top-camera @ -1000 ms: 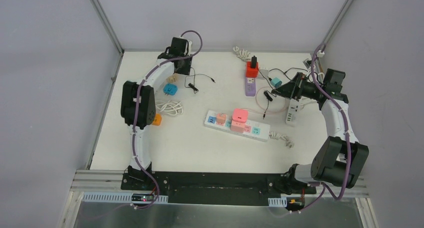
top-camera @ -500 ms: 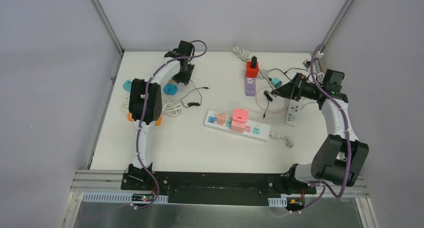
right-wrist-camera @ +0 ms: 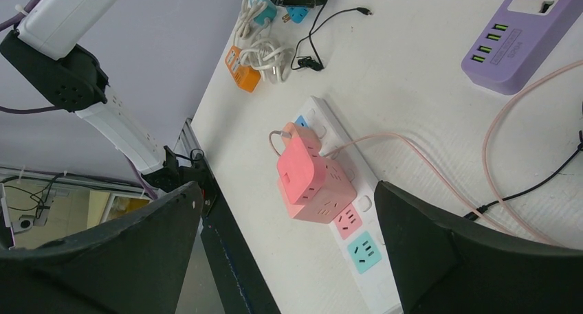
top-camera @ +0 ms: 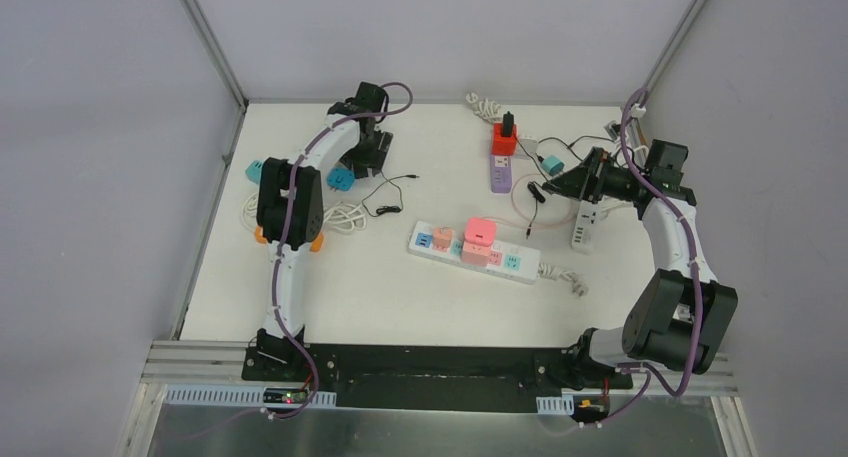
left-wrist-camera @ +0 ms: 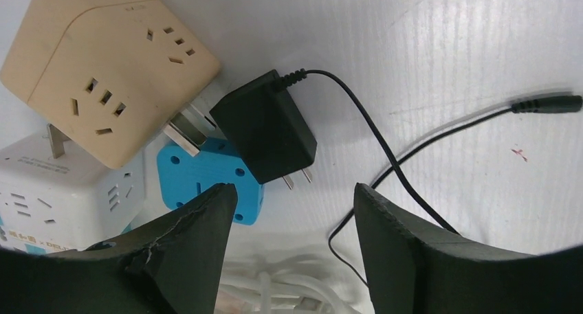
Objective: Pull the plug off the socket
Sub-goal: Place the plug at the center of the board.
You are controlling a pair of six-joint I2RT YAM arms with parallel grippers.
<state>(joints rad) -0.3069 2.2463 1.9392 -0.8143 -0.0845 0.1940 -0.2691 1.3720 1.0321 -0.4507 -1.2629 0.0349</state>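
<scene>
The white power strip (top-camera: 522,264) is lying across the middle of the counter (top-camera: 360,292), nearest the arm bases. It is carrying a pink cube adapter (top-camera: 479,239), plugged in near its centre. Just beyond the strip's right end, the right fingers (right-wrist-camera: 137,252) are hanging spread wide apart, gripping nothing, with the wrist camera looking back over the strip. Farther back from that same end, a purple strip (top-camera: 500,173) is lying lengthwise.

Well beyond the strip's left end, the left fingers (left-wrist-camera: 185,249) are hovering open and empty over the black plug (left-wrist-camera: 265,125). The plug is lying on its side with both prongs showing bare, seated in no socket. Its body is resting partly on a blue adapter (left-wrist-camera: 206,176) and sitting just beside a beige socket cube (left-wrist-camera: 103,66). A white socket block (left-wrist-camera: 62,187) is sitting beside those two. The plug's thin cable (left-wrist-camera: 385,156) is trailing over the counter.
</scene>
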